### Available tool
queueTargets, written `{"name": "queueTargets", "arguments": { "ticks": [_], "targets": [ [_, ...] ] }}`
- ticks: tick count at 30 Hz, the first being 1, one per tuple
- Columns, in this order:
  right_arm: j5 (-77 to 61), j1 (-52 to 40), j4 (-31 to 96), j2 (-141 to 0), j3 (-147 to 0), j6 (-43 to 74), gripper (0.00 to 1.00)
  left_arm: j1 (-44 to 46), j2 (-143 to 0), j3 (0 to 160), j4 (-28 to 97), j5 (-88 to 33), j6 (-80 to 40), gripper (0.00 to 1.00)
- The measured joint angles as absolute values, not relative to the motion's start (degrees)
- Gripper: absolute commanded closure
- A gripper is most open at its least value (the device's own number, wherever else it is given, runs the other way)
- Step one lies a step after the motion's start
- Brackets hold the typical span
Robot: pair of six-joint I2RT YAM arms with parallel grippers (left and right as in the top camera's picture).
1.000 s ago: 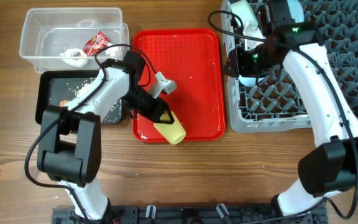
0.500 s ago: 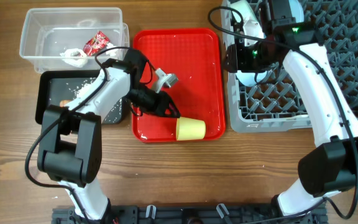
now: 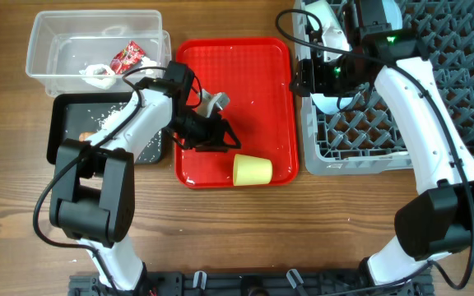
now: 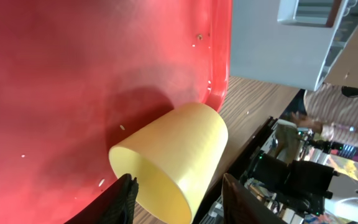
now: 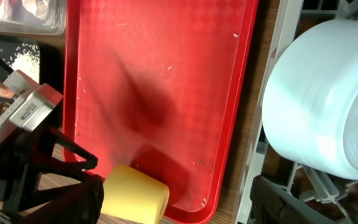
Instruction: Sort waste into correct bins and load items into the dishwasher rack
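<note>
Since a second earlier the yellow cup [image 3: 252, 170] had left the left gripper [image 3: 225, 138] and rolled toward the near right corner of the red tray [image 3: 253, 74], where it lay on its side. From overhead, that gripper hung apart from the cup with its jaws spread and nothing in them. The clear tub [image 3: 64, 41] held the red wrapper [image 3: 127, 57] and the crumpled paper [image 3: 97, 76]. The black tub [image 3: 60, 111] held rice grains [image 3: 108, 120] and a small orange bit [image 3: 85, 134]. A white bowl [image 3: 329, 104] sat in the dishwasher rack [image 3: 459, 74], close under the right gripper [image 3: 313, 78]. The waste looked sorted, and the cup seemed to be the item still to load.

In the left wrist view the cup's open mouth faced the camera, its side near the tray's raised lip, bare wood beyond. The fingers [image 4: 126, 193] stood wide on either side of the rim without closing on it.

In the right wrist view the bowl filled the right side, resting among the pegs. That gripper's fingers [image 5: 284, 199] were well apart and empty. The tray's middle lay bare, so the room to approach was probably from there, not from the lip or the rack wall.
</note>
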State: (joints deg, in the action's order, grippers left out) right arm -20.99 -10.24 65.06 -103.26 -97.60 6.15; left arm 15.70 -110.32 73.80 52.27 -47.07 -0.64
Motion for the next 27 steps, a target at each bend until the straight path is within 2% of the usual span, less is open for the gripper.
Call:
{"name": "queueTargets", "arguments": {
  "ticks": [3,7,8,9,11,18,24,25,27],
  "targets": [
    [-20.99,-10.24,65.17,-103.26,-97.6,6.15,0.22,16.21,-110.32,73.8,51.96,-45.56,-1.72,0.38],
    [-20.99,-10.24,65.19,-103.26,-97.6,6.15,0.22,21.45,-110.32,73.78,50.17,-42.52,-2.31,0.37],
    [-20.99,-10.24,65.34,-103.26,-97.6,6.15,0.22,23.46,-110.32,73.78,48.36,-41.43,-2.55,0.41],
    [-20.99,-10.24,65.52,-103.26,-97.6,6.15,0.22,25.21,-110.32,73.78,47.42,-40.29,-3.64,0.56],
    [-20.99,-10.24,65.58,-103.26,-97.6,6.15,0.22,29.54,-110.87,73.78,45.82,-35.55,-8.45,0.95],
    [-22.57,-10.24,65.63,-103.26,-97.6,6.17,0.22,29.89,-111.0,75.18,43.68,-38.65,-14.94,0.96],
    [-26.55,-11.46,64.97,-103.26,-97.6,6.15,0.22,17.87,-110.8,75.05,43.64,-45.12,-15.2,0.96],
    [-26.96,-12.14,64.66,-103.26,-97.6,6.15,0.22,13.32,-110.34,74.96,43.57,-50.83,-15.38,0.96],
    [-28.88,-13.56,63.07,-103.26,-97.6,5.72,0.2,9.76,-110.04,74.89,42.15,-59.51,-15.4,0.96]
  ]
}}
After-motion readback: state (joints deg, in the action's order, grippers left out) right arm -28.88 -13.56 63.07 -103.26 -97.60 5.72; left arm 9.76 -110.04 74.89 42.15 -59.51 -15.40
